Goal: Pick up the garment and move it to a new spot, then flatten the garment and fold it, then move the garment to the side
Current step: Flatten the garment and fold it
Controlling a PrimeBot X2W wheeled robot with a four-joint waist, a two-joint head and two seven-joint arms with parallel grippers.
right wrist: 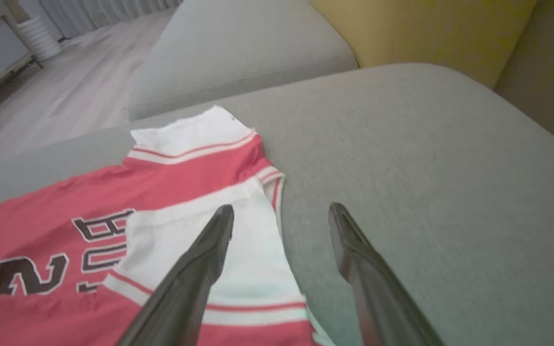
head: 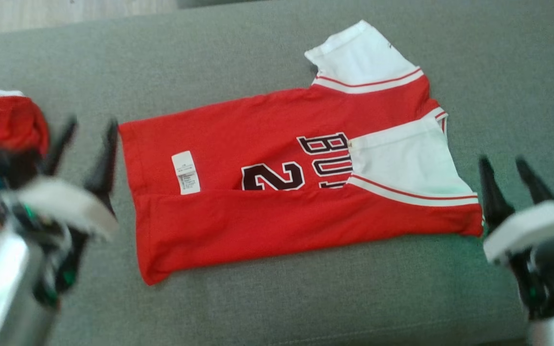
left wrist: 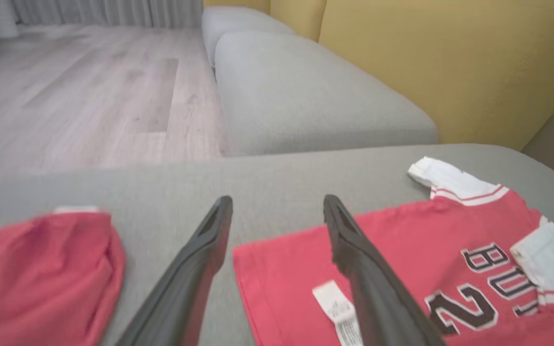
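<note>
Jersey [head: 277, 192] lay flat on the grey cushion [head: 277, 307], lengthwise between the two pincers. Red body, white sleeves with red stripes, dark print partly covered. The long edge nearest the robot was folded up over the body. One white sleeve [head: 402, 158] was folded onto the front. The other sleeve lay out on the far side.

Left pincer [head: 92, 122]: spread wide, empty, touching nothing visible. The hem end of the jersey lay just to its right. In the left wrist view its right finger [left wrist: 354, 250] stood over the jersey's body, with the white label [head: 185, 172] just beside it. Whether it touched the cloth could not be told.

Right pincer [head: 502, 162]: also spread wide, empty. The shoulder end of the jersey lay just to its left. In the right wrist view its left finger [right wrist: 200, 259] stood over the folded sleeve and its right finger over bare cushion.

A second red cloth [head: 3, 125] lay crumpled to the left of the left pincer, apart from the jersey. Beyond both pincers were more grey cushions, a yellow backrest [left wrist: 450, 72] and a wood floor [left wrist: 89, 96].
</note>
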